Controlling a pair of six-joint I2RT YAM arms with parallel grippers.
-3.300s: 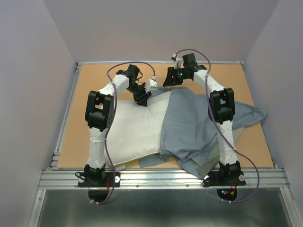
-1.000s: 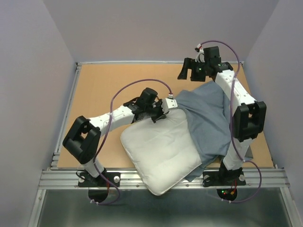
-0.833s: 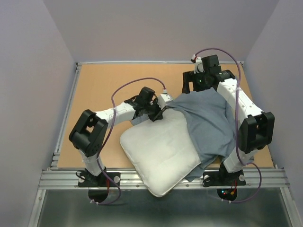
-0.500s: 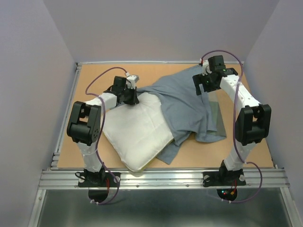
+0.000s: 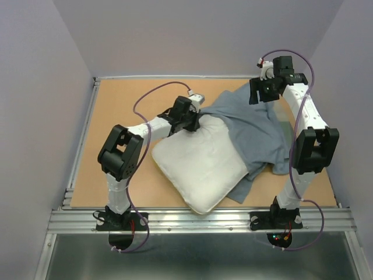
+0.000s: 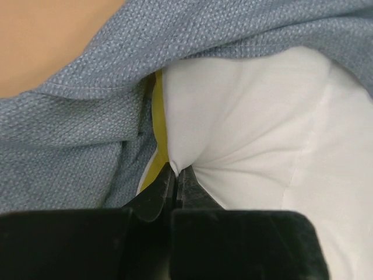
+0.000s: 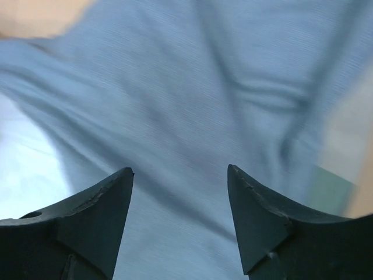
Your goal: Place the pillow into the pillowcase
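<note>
- Tan board table, boxed in on three sides by pale lilac walls, with a ribbed metal rail along the near edge where both arm bases are bolted.
- Near the middle of the board: the white pillow, lying flat and turned at a slant, its near corner close to the rail.
- Across the pillow's far edge and on toward the right: the grey-blue pillowcase, rumpled and loosely draped, with a sliver of muted green at its right side.
- Left gripper low at the pillow's far corner, right where the pillowcase's hem meets it.
- In the left wrist view, dark fingertips pressed together on a small pinch of white pillow fabric just beside the yellow band (grey-blue cloth folded close above and to the left of that band).
- Right gripper raised over the far right part of the pillowcase, fingers spread wide, nothing gripped.
- In the right wrist view, only blurred grey-blue cloth below the gap, apart from the fingers as far as can be told, plus a patch of white pillow at the lower left.
</note>
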